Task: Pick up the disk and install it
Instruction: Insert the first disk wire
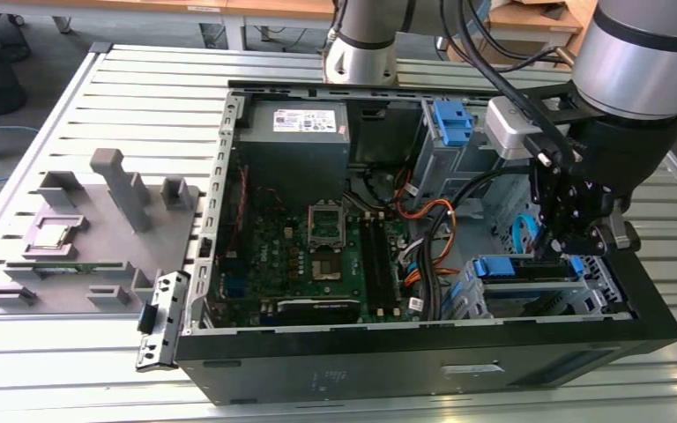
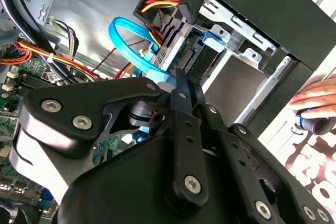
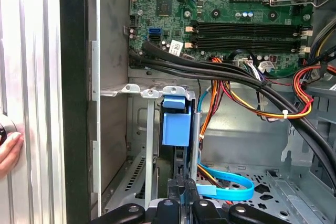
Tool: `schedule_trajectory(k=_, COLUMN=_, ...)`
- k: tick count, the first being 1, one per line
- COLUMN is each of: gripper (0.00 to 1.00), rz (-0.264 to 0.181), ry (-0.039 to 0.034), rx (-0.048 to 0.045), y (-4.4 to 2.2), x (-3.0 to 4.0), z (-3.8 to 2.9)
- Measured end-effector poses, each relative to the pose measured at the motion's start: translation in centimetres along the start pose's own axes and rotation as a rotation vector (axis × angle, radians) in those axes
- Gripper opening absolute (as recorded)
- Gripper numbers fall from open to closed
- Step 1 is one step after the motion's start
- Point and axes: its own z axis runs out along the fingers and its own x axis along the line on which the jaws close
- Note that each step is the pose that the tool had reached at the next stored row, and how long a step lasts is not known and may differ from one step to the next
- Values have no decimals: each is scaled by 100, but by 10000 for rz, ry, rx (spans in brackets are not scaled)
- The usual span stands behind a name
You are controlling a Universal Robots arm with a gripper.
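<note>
Disk, blue-framed, stands edge-on directly ahead of the jaws, seated in the metal drive cage of the open computer case. The gripper has its jaws drawn nearly together, pinching the disk's near edge between them. A light blue data cable loops just beside the jaws. The motherboard and a bundle of black cables lie farther ahead of the jaws, beyond the cage. A person's hand lies on the slatted table, well to one side of the jaws, outside the case wall.
</note>
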Motion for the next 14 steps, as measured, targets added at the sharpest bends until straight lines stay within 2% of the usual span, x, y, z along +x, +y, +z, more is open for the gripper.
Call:
schedule_trajectory(k=8, gripper=16, rz=3, ry=-7, rx=9, y=6, x=-1, z=4)
schedule_trajectory(k=14, gripper=16, rz=35, ry=-123, rx=187, y=40, x=-5, z=35)
